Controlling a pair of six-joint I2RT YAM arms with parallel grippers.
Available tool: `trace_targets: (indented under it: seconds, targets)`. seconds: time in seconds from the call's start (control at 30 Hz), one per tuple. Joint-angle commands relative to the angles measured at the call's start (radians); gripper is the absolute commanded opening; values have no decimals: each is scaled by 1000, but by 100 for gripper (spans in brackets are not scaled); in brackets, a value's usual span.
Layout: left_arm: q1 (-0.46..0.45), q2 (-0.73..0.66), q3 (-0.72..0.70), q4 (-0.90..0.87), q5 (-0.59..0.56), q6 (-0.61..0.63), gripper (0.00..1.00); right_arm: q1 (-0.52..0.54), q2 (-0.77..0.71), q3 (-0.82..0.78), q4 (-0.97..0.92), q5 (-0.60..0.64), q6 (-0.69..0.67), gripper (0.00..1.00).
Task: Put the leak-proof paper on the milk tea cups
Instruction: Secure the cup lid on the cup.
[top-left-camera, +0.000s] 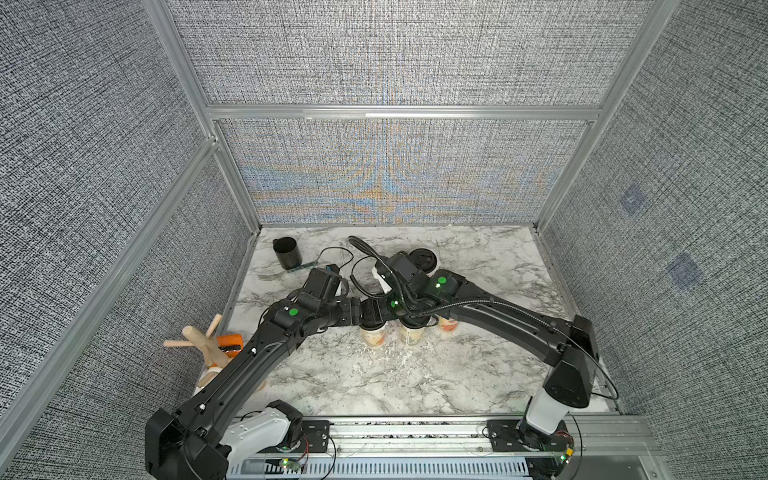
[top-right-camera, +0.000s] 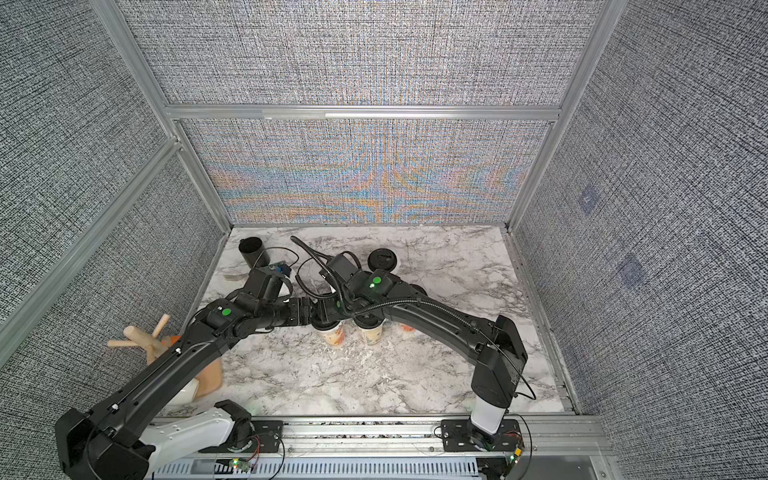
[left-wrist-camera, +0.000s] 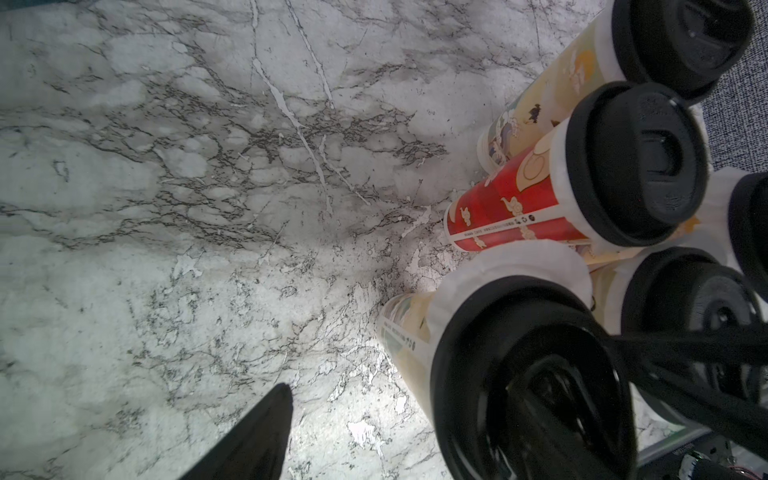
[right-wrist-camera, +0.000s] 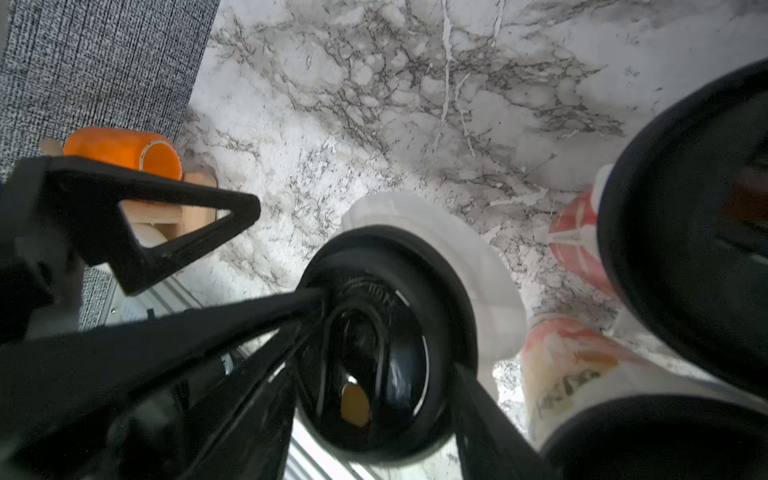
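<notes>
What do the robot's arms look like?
The left arm and right arm are chunky and black. Each has a white part near its base and a round green sticker. A ribbed black hose runs along the right arm.

Red cup, beige cup, black lids, whitish paper, grey-veined marble table.

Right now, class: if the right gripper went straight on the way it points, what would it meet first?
Probably the black round plastic lid capping a tall paper cup; it sits between the jaws of the right gripper.
</notes>
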Motion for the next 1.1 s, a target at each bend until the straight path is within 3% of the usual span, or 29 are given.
trace_targets:
  seconds: [0.0,0.9,1.07]
  targets:
    - [0,3,-7,-175,-52,24,82,-2,1,24,-67,14,-2,64]
    - [1,89,194,-112,62,113,85,-43,-39,73,-88,74,-35,64]
    - [0,90,237,-114,5,132,85,-56,-65,80,-91,88,-50,64]
